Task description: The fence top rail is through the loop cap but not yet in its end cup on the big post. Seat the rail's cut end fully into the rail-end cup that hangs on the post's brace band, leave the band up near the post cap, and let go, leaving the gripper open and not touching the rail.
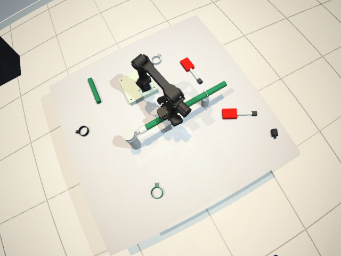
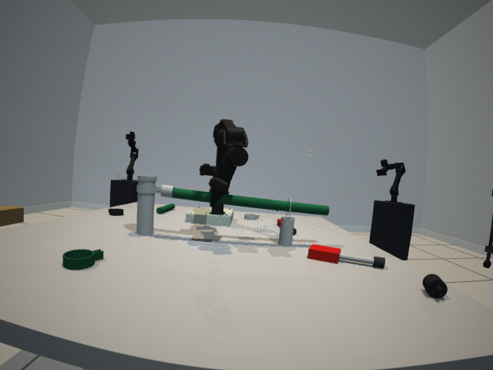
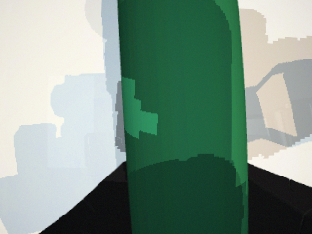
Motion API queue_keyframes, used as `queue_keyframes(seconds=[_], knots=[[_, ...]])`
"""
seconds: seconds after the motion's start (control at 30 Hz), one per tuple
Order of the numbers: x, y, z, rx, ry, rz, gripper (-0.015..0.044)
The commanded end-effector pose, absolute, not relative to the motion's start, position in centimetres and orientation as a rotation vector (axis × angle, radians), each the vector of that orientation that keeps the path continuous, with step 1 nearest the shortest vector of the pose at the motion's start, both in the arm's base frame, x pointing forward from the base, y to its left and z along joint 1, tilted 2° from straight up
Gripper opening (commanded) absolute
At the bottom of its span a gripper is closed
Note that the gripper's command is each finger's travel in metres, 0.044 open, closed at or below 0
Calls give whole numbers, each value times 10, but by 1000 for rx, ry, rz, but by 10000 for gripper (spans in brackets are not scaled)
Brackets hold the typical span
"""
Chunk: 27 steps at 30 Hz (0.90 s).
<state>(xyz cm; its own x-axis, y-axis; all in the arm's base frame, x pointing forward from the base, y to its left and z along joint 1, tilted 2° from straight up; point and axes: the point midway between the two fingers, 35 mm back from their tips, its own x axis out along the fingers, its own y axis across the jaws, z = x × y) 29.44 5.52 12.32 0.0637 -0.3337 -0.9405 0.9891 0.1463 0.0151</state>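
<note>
The long green rail [image 1: 196,100] [image 2: 254,201] [image 3: 180,97] slopes down from the big post [image 1: 135,144] [image 2: 145,215] to the small post [image 1: 204,103] [image 2: 286,231], passing through its thin wire loop. Its left end is inside the mouth of the white rail-end cup [image 1: 141,129] [image 2: 167,191]; how deep is hidden. The cup hangs from the brace band [image 2: 146,188], which sits high, just under the post cap [image 2: 146,179]. My gripper [image 1: 169,111] [image 2: 216,196] [image 3: 175,167] is shut on the rail between the posts, nearer the cup, with a dark finger on each side in the wrist view.
A short green tube [image 1: 94,90] [image 2: 166,208], a black band [image 1: 83,130], a green band [image 1: 157,198] [image 2: 78,259] and a grey band [image 1: 156,60] lie around the arm. Two red-ended tools [image 1: 229,113] [image 1: 187,64] and a black fitting [image 1: 274,133] [image 2: 434,285] lie to the right.
</note>
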Motion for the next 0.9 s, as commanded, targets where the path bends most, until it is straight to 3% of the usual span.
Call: queue_keyframes(seconds=[0.0,0.87], knots=[[297,47,128,862,965,-1228,0],[297,45,126,873,990,-1221,0]])
